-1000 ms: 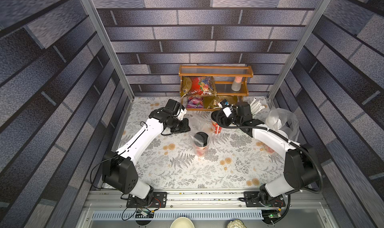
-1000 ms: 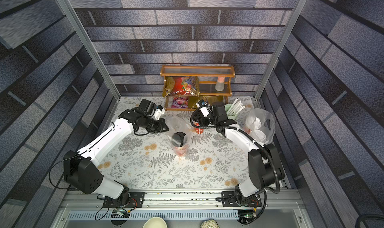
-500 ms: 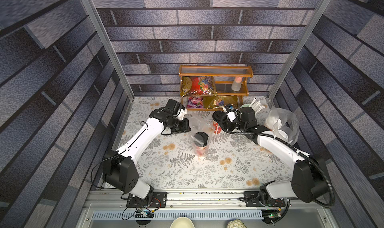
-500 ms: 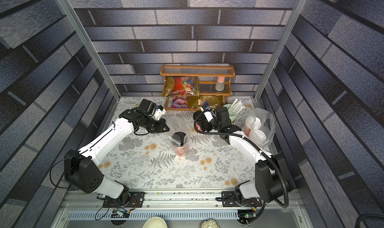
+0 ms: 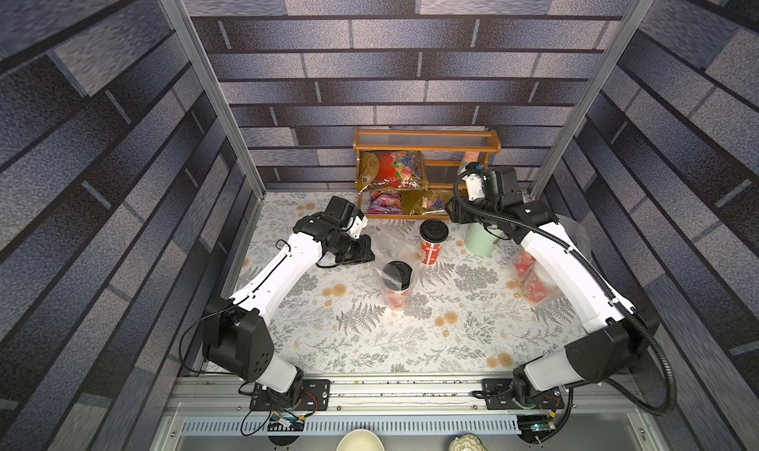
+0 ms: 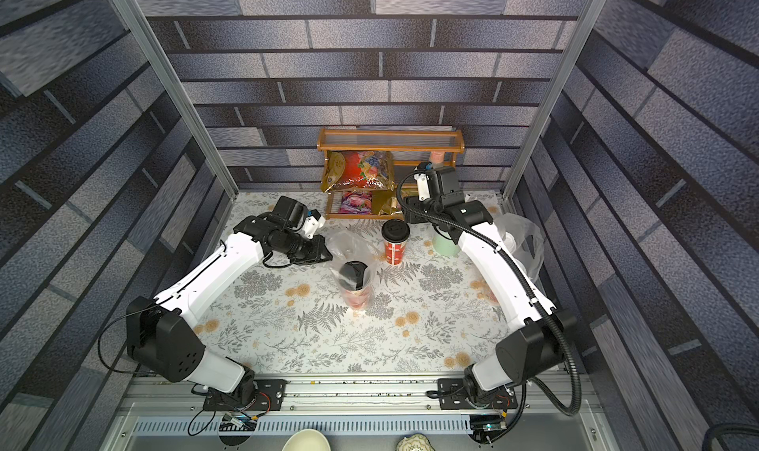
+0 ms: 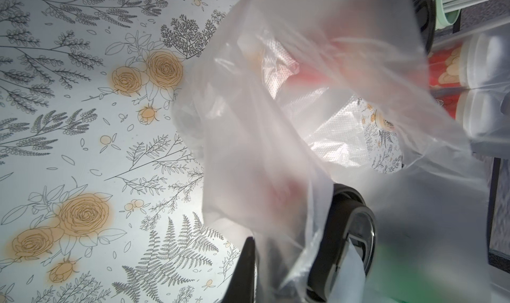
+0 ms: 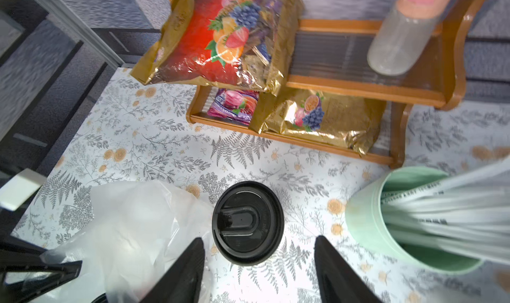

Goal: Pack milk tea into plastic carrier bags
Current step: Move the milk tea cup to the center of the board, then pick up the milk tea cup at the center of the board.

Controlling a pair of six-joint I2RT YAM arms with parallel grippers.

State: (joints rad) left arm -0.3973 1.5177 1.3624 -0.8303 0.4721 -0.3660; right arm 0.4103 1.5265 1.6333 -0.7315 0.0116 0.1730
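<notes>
Standing upright far of centre, long axis vertical and black lid up, the milk tea cup (image 5: 433,241) sits just right of the carrier bag (image 5: 390,245). Its paper wall seems stiff yet crushable, likely top-heavy: take it mid-body. Above it the right gripper (image 8: 258,239) hangs, jaws apart; the left gripper (image 5: 365,254) is clamped on the bag's film

right end effector (image 8: 259,241) pulled back from cup (image 8: 247,223)

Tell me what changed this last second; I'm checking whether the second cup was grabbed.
The right gripper, open and empty, drew back from the loose black-lid cup toward the shelf. That cup, the left gripper shut on the carrier bag, and the bagged cup stayed put.
</notes>
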